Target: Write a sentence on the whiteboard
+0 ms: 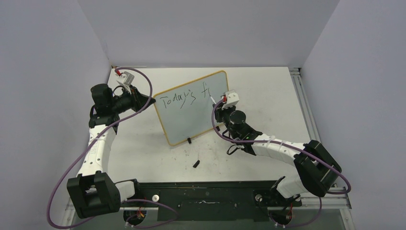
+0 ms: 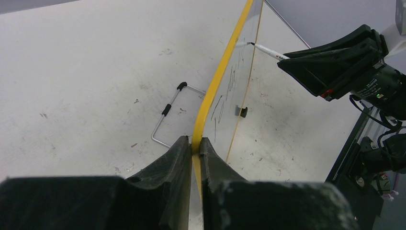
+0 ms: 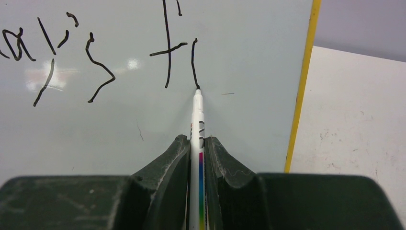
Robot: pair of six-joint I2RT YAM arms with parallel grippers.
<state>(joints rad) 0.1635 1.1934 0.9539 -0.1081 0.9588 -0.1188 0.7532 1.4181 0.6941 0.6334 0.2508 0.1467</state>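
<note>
The whiteboard [image 1: 191, 122] stands tilted on the table, yellow-framed. My left gripper [image 1: 152, 101] is shut on its left edge; the left wrist view shows the jaws [image 2: 194, 141] pinching the yellow frame [image 2: 220, 72]. The sentence [image 1: 179, 99] reads "Today's f" plus one fresh downstroke [image 3: 193, 62]. My right gripper [image 3: 197, 139] is shut on a white marker [image 3: 197, 115] with a rainbow stripe. Its black tip touches the board at the bottom of that stroke. The marker [image 2: 265, 50] and the right gripper [image 2: 292, 60] also show in the left wrist view.
A small black cap [image 1: 196, 163] lies on the table in front of the board. Two black feet sit under the board's lower edge. A wire stand [image 2: 167, 112] lies behind the board. A metal rail [image 1: 306, 110] runs along the table's right side.
</note>
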